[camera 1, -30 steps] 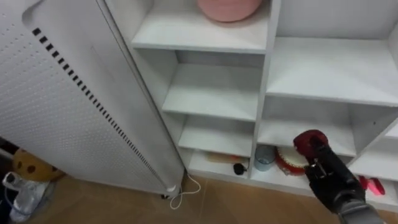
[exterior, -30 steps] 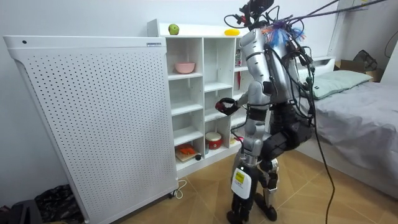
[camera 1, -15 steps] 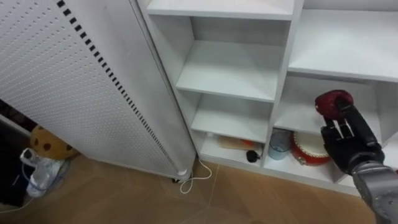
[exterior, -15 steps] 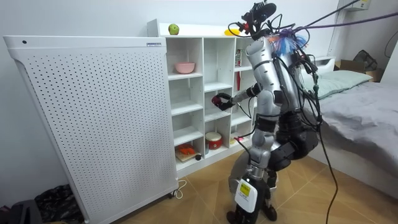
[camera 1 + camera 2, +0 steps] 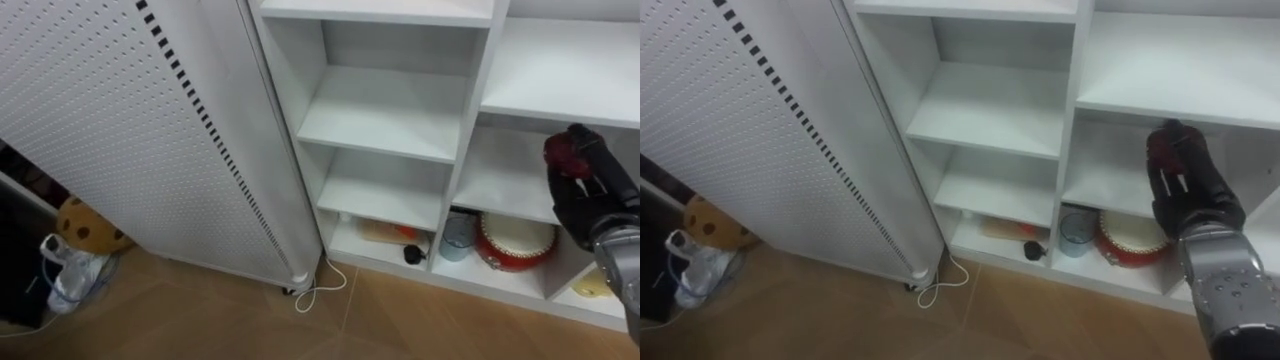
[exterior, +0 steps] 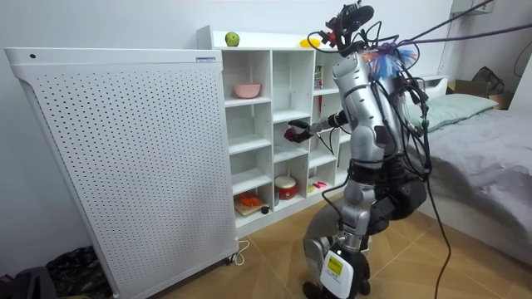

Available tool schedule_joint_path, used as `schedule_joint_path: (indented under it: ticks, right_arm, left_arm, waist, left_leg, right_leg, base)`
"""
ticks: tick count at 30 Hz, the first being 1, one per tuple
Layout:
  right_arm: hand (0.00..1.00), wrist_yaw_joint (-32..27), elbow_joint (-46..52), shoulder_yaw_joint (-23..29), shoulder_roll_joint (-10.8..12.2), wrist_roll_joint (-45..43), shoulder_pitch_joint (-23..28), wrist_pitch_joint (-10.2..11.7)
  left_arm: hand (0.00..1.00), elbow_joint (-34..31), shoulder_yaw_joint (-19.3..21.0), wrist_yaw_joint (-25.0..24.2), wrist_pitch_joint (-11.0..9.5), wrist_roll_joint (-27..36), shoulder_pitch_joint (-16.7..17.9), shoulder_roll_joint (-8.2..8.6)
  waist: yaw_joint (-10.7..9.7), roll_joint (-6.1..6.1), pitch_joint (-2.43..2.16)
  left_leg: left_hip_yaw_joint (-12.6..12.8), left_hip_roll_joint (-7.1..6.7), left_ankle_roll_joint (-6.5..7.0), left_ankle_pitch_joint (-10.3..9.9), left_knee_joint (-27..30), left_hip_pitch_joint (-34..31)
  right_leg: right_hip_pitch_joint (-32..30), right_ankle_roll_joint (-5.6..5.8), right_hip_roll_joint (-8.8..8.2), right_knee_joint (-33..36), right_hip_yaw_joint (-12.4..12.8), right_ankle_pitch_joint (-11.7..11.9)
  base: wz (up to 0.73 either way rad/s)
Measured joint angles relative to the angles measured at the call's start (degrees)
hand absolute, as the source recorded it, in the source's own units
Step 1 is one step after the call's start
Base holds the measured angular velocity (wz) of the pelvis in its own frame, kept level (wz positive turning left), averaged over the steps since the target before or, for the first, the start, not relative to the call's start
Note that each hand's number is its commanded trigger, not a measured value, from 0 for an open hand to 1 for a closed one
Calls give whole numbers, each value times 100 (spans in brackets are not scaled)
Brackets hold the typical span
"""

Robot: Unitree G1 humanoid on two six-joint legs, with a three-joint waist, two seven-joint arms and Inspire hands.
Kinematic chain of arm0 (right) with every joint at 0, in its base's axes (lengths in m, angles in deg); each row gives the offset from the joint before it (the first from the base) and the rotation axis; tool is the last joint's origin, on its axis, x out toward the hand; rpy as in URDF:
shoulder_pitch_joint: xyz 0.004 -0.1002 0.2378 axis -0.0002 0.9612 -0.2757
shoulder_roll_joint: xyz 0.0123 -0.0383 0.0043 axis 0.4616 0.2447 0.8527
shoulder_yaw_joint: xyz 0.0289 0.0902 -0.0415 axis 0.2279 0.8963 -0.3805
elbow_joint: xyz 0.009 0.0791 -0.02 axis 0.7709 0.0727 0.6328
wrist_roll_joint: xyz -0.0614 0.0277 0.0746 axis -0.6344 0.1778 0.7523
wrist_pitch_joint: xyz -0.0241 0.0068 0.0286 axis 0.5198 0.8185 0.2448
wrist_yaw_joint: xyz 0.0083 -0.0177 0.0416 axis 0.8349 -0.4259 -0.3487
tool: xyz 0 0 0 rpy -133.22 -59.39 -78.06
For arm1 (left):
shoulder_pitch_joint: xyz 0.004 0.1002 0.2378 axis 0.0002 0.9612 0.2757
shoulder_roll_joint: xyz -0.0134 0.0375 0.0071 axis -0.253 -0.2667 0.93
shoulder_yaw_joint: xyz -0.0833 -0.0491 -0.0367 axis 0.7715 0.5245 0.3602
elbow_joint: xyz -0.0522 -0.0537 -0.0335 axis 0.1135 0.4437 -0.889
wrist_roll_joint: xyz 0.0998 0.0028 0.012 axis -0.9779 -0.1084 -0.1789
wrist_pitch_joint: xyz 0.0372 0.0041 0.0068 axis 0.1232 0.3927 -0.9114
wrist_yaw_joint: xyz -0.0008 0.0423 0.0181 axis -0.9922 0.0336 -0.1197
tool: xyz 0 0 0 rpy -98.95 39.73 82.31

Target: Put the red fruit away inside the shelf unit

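Observation:
My right hand [image 5: 592, 198] comes in from the lower right, its fingers curled round a dark red fruit [image 5: 561, 152]. It holds the fruit in front of the right column of the white closet [image 5: 385, 115], level with the shelf board just above the bottom compartment. In the room view the red fruit [image 6: 290, 131] and my right hand [image 6: 299, 128] are at the closet's front, about mid-height. I stand facing the shelves. A green apple [image 6: 232, 39] and a yellow fruit [image 6: 310, 42] lie on the closet's top.
A red round tin [image 5: 515, 241] and a pale cup [image 5: 457, 236] stand in the bottom right compartment. A pink bowl [image 6: 246, 90] sits on an upper shelf. A tall white perforated panel [image 5: 120, 130] stands left of the closet, with a white cable [image 5: 320, 291] on the floor.
I am still bent at the knees beside the closet. My right hand has carried the red fruit up and closer to the shelves. The eye view has shifted with me.

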Motion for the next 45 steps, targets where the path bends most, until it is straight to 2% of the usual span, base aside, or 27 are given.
schedule_joint_path:
  ticks: [4, 11, 17, 22, 27, 31, 33, 37, 39, 43, 45]
  right_arm:
    - [0, -161, 1, 4, -20, 18, -72, 17]
    - [0, -162, 0, 4, -21, 132, -76, 82]
    - [0, -162, -8, 4, -16, 333, -74, 64]
    - [0, -161, -75, -8, 29, 394, -33, -22]
    - [0, -116, -256, -16, 29, 449, 80, -65]
    - [0, 254, -478, -12, 33, 500, 455, -73]
    - [0, 444, -618, -8, 31, 461, 610, -95]
    - [0, 1009, -983, -5, 28, 306, 1197, -189]
    - [0, 1262, -1225, -12, 29, 53, 1374, -265]
    - [0, 1532, -1382, -40, 77, -297, 2070, -316]
    - [0, 1622, -1400, -23, 231, -405, 2549, -316]
  left_arm:
    - [0, -9, 20, 5, 3, -17, 5, -8]
    - [0, -77, 17, 5, 2, -12, 9, -21]
    - [0, -245, -213, 16, -1, -7, 141, -47]
    - [0, -232, -325, 58, 2, -6, 192, -43]
    - [0, -217, -310, 124, -34, -7, 173, -44]
    - [0, -137, -297, 77, 11, -3, 172, -46]
    - [0, -98, -288, 44, 44, -17, 166, -42]
    - [0, 143, 8, -79, 26, -9, 140, -45]
    - [0, 229, 191, -114, 22, -13, 112, -46]
    - [0, 501, 488, -141, -4, 4, -53, -52]
    - [0, 590, 617, -131, -28, -44, -57, -47]
  waist:
    - [-3, -11, -15]
    - [9, -19, -19]
    - [-41, -23, -17]
    - [-91, -27, -15]
    - [-27, -36, -10]
    - [24, -44, -5]
    - [21, -50, -5]
    - [-16, -107, 5]
    - [-102, -140, 7]
    - [-202, -199, -3]
    - [-353, -251, -10]
  left_leg:
    - [15, 1, 0, -18, 49, -76]
    - [24, -1, 30, -7, 123, -73]
    - [13, 0, 31, -7, 109, -35]
    - [23, 4, 58, 12, -86, 208]
    - [39, 6, 65, 10, -250, 523]
    - [33, 17, 63, 12, -572, 1030]
    - [23, 19, 56, 44, -798, 1293]
    - [16, 1, 43, 129, -1341, 2010]
    - [13, 0, 29, 152, -1563, 2262]
    - [15, 84, -2, 195, -2024, 2830]
    - [-16, 105, -42, 256, -2373, 3245]
  right_leg:
    - [-76, 32, -7, 38, 25, 14]
    - [-63, 20, -7, 101, 35, 17]
    - [-6, 43, -14, 62, 11, 24]
    - [233, 78, 24, -164, 3, 99]
    - [533, 129, 104, -372, 21, 130]
    - [1053, 198, 198, -739, -5, 170]
    - [1328, 210, 194, -982, -74, 207]
    - [2053, 281, 291, -1536, -107, 321]
    - [2315, 294, 309, -1768, -187, 357]
    - [2985, 335, 520, -2433, -306, 519]
    - [3487, 376, 661, -2950, -343, 658]
  base:
    - [0]
    - [0]
    - [0]
    - [-3]
    - [-6]
    - [-1]
    - [-3]
    - [-1]
    - [2]
    - [0]
    - [2]
